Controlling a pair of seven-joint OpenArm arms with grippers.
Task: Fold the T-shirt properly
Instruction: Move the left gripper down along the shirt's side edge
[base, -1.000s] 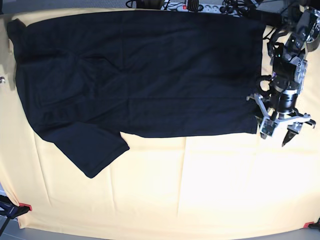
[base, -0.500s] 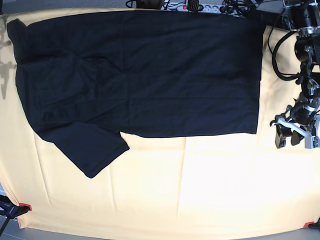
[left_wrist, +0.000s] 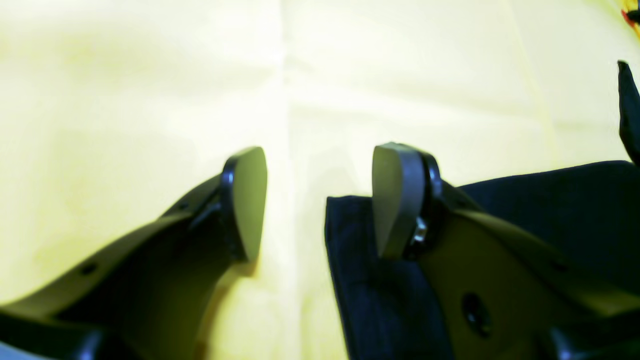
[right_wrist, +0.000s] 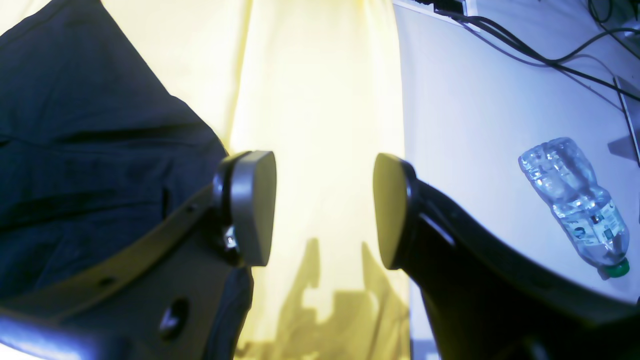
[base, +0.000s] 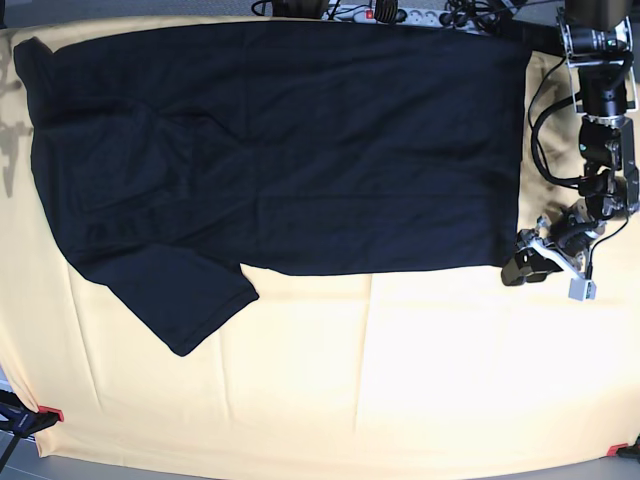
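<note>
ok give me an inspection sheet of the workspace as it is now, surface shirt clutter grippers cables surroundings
surface: yellow cloth covers the table, with fold creases.
job's things: black T-shirt lies flat across the far half, one sleeve sticking out toward the near side.
clutter: a plastic bottle lies on the grey floor beside the cloth.
grippers: left gripper is open at the T-shirt's corner, one finger over the fabric, nothing held; right gripper is open over yellow cloth beside the T-shirt, nothing held.
cables: black cables loop along the left arm; more run across the floor.
surroundings: a power strip lies past the far edge.
</note>
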